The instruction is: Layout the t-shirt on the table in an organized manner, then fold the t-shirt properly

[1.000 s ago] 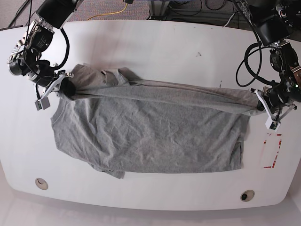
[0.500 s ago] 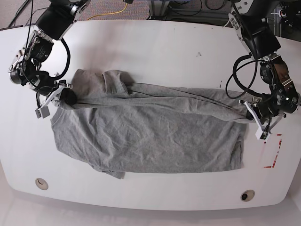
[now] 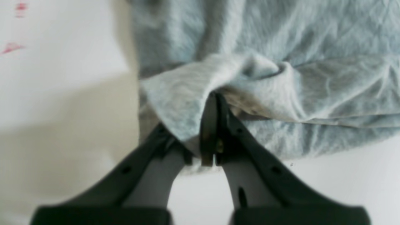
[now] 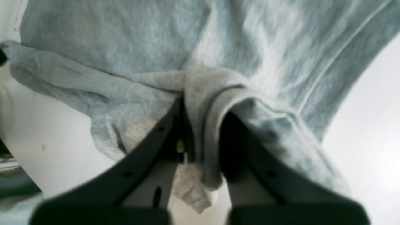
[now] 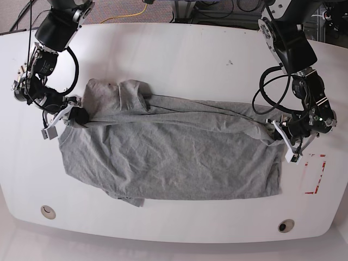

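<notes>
Firmly clamped on the grey t-shirt [image 5: 174, 157], left gripper [image 5: 275, 134] and right gripper [image 5: 75, 113], over the white table [image 5: 179, 60].

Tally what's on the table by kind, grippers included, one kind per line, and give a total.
Grey t-shirt: 1
Grippers shut on the t-shirt: 2, the left gripper and the right gripper
Red outline mark: 1
Round holes in the table: 2, one and the other
Total: 6
</notes>
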{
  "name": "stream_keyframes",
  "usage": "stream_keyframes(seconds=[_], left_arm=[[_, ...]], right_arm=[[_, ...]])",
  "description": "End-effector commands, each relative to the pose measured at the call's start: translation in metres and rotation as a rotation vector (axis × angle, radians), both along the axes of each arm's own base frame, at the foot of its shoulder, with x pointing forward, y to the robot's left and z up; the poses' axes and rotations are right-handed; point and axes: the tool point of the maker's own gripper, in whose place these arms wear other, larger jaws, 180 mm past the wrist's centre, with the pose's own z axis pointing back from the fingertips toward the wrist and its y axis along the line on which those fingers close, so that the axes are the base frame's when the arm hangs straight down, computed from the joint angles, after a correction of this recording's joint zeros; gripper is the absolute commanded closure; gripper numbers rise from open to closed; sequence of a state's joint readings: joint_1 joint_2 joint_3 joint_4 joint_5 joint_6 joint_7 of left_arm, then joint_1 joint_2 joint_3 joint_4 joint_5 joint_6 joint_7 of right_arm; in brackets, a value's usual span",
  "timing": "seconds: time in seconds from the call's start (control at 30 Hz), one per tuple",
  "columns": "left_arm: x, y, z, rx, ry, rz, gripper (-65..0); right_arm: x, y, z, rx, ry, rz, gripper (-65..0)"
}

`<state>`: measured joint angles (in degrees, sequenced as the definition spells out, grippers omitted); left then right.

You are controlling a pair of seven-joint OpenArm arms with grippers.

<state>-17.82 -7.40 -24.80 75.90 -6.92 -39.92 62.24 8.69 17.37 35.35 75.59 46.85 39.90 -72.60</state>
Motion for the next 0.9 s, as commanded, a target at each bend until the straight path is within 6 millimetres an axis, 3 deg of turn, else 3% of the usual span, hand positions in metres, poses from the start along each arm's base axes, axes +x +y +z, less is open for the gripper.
stream_keyframes(seconds=[0.0,0.23,0.5,0.77,0.87], left_arm=[[0.019,0.001,0.017,-0.013,-0.067,-0.003,-0.4],[0.028,-0.002,0.022,-0.039,-0.129,-0.002,-0.4],[0.023,0.008,0.010,0.000,-0.087,0.007,-0.4],[0.022,0.016,0.011,0.010,-0.097,0.014,-0.4],[0.022,0.022,0.013,0.022,-0.097,0.018,-0.4]], right_arm=[[0.017,-0.014,0.017,-0.001,-0.052,-0.016,-0.6],[0.023,-0.027,0.017,0.012,-0.058,-0.052,-0.8],[0.028,-0.021,0.018,-0.003,-0.060,-0.019,-1.1],[0.029,-0.024,0.014,-0.049,-0.039,-0.014,-14.6],[0.032,-0.026,0.013,-0.066,-0.049,-0.025,-12.7]])
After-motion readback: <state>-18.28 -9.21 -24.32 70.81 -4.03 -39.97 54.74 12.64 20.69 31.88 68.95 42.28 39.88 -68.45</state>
